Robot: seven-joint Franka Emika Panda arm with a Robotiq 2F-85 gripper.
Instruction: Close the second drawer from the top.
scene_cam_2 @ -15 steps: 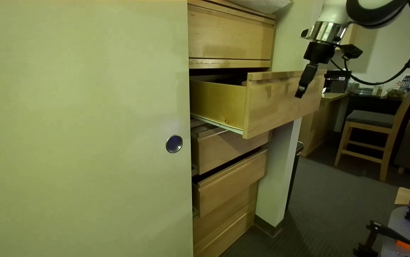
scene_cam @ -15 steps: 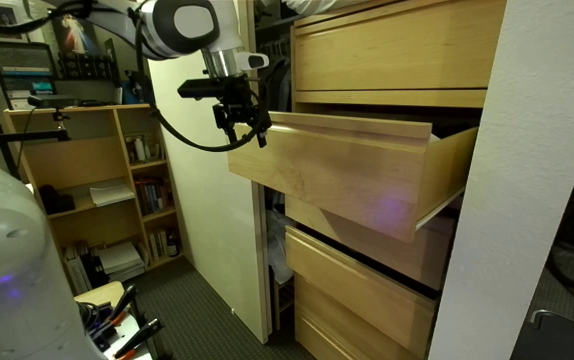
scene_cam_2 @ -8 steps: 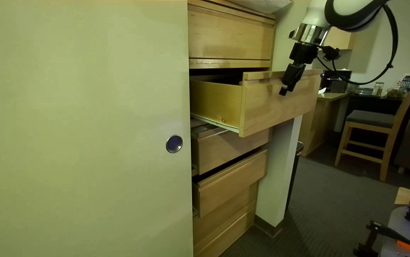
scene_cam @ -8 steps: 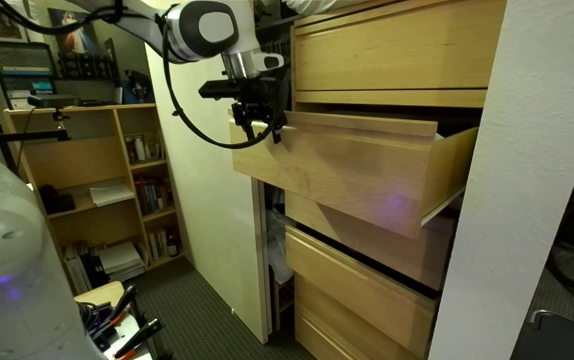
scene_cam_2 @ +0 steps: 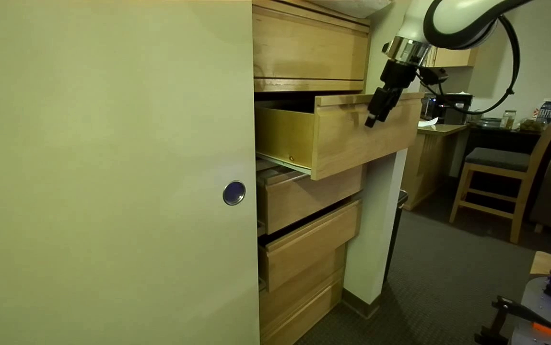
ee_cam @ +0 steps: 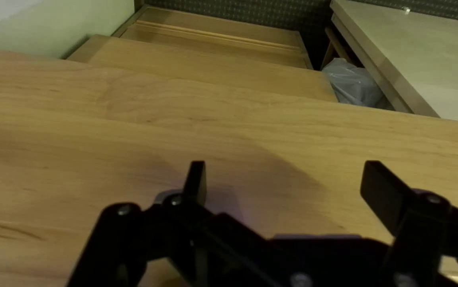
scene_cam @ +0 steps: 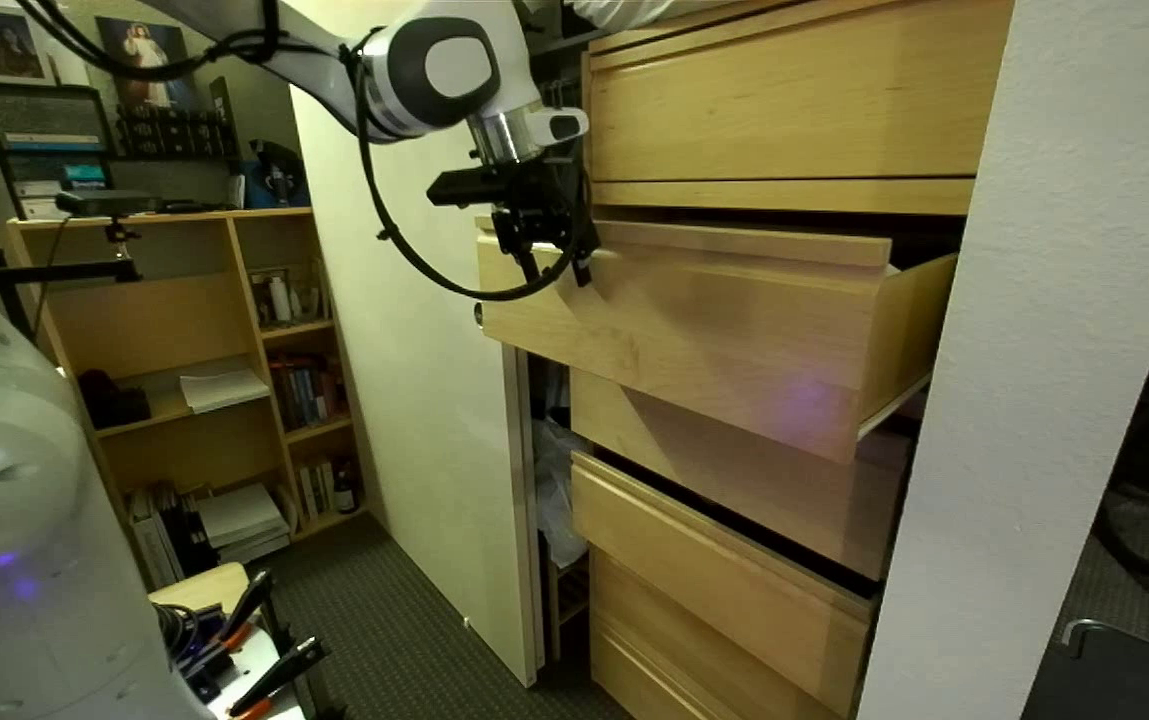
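Indoors, a white robot arm (scene_cam: 459, 65) leans over a stack of pale wood drawers (scene_cam: 784, 195), its black gripper (ee_cam: 284, 171) angled down at the second drawer from the top (scene_cam: 704, 330), which juts well out of the stack. The gripper's two fingers (ee_cam: 195, 183) are spread wide apart before the upper part of the drawer's front; whether they touch the wood cannot be told. Each exterior view shows a side of the drawer's box (scene_cam_2: 285, 136), with a pale runner (scene_cam: 895, 406) beneath. Above, the top drawer (scene_cam: 784, 110) sits flush in its frame; below, a lower drawer (scene_cam_2: 311, 247) stands a little out, a dark gap over its front. A cream door (scene_cam_2: 112, 167) with a round pull (scene_cam_2: 234, 193) stands beside the stack, and a gray plastic bag (ee_cam: 352, 83) shows between the two. In an exterior view, a wooden chair (scene_cam_2: 498, 159) stands on dark carpet (scene_cam_2: 438, 258).
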